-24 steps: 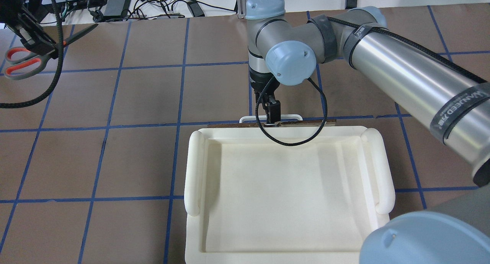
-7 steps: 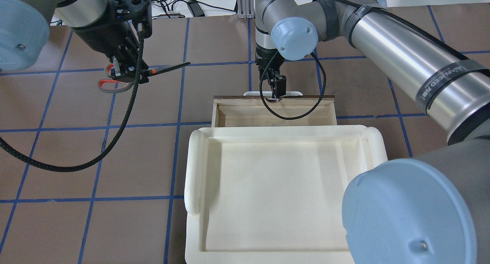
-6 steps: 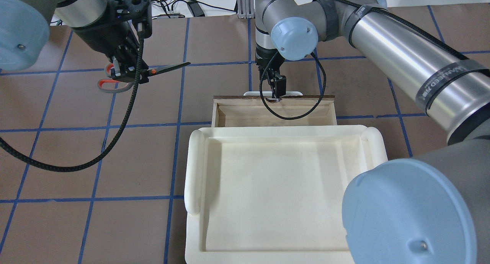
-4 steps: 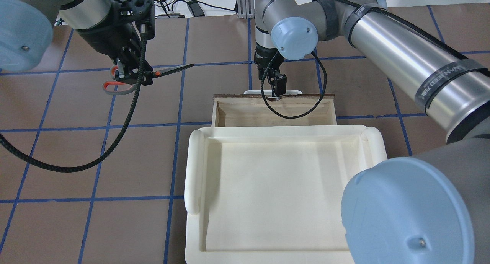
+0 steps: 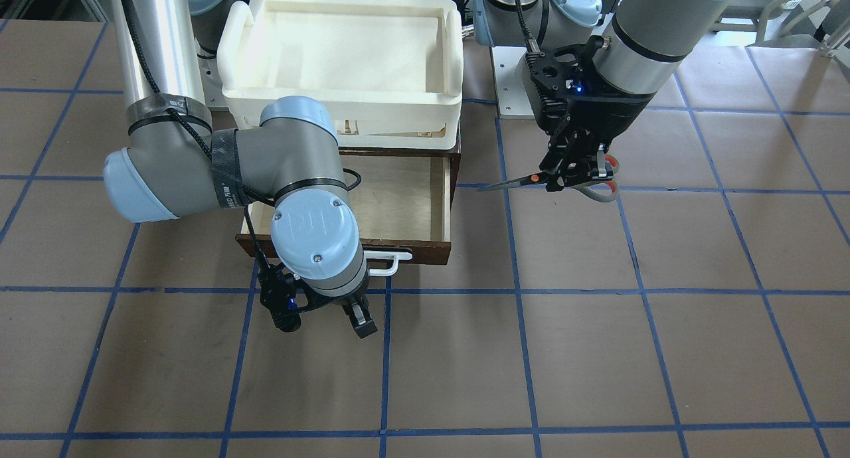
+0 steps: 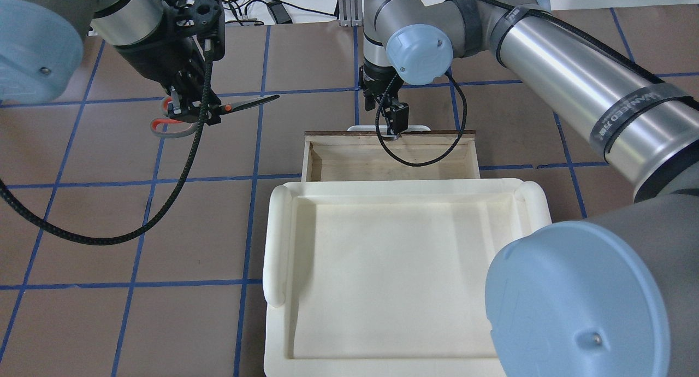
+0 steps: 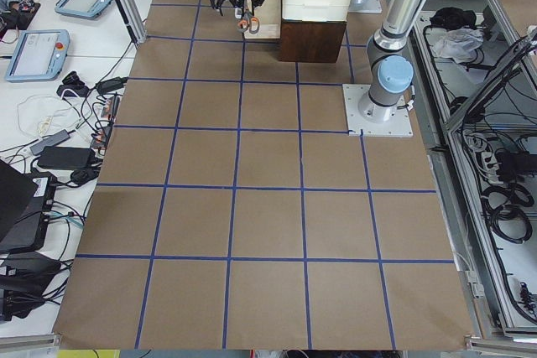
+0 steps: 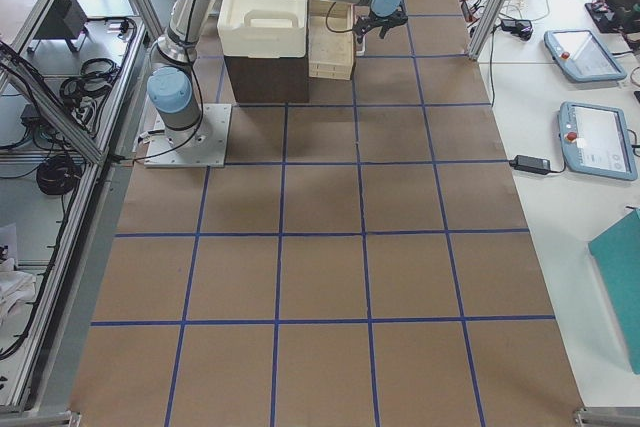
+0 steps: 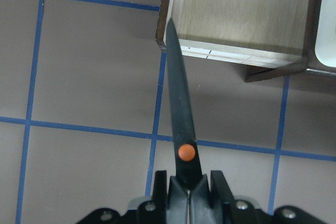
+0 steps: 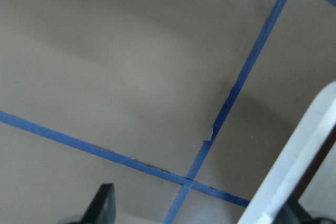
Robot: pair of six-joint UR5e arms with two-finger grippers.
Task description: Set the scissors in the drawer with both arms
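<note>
My left gripper (image 6: pixel 188 108) is shut on the scissors (image 6: pixel 243 101) just behind their orange pivot dot, and holds them above the table, left of the drawer. The dark blades point toward the drawer. In the left wrist view the blade tip (image 9: pixel 171 27) reaches the drawer's near corner (image 9: pixel 167 38). In the front view the scissors (image 5: pixel 514 181) hang from the left gripper (image 5: pixel 576 172). The dark brown drawer (image 6: pixel 333 159) is pulled out, its pale inside bare. My right gripper (image 6: pixel 394 128) is open at the white bar handle (image 6: pixel 418 129). In the right wrist view the handle (image 10: pixel 296 166) lies beside one finger.
A white foam tray (image 6: pixel 277 246) sits on top of the cabinet above the drawer; it also shows in the front view (image 5: pixel 453 43). The brown mat with blue grid lines (image 6: pixel 164 229) spreads around. Cables and boxes lie beyond the table's far edge (image 6: pixel 164 5).
The drawer went from nearly shut to pulled out, and slid a little further in the last second. My left arm has carried the scissors rightward toward the drawer.
</note>
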